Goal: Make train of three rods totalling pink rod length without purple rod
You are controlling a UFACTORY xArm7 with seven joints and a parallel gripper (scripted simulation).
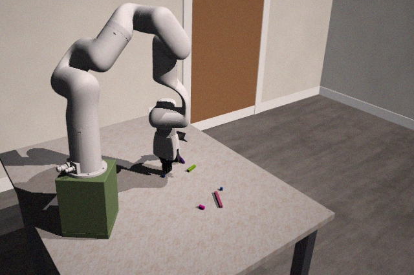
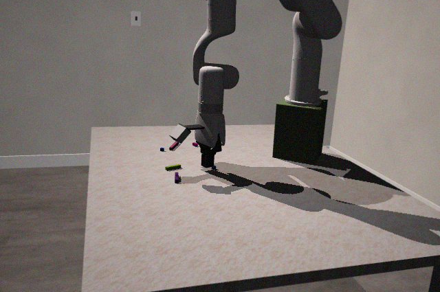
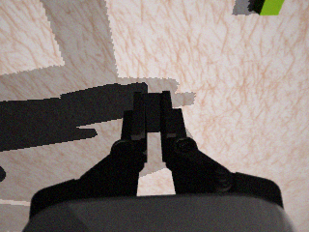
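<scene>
My gripper is down at the table top and shut on a short dark grey rod. The rod shows only between the fingertips in the wrist view. A blue cube lies on the table right beside the fingers. The lime rod lies a little to one side, and the purple rod is close behind the gripper. The pink rod, a second blue cube and the magenta rod lie farther off, near each other.
The arm stands on a green pedestal on the table. The arm's shadow falls across the table around the gripper. The wrist camera bracket sticks out beside the gripper.
</scene>
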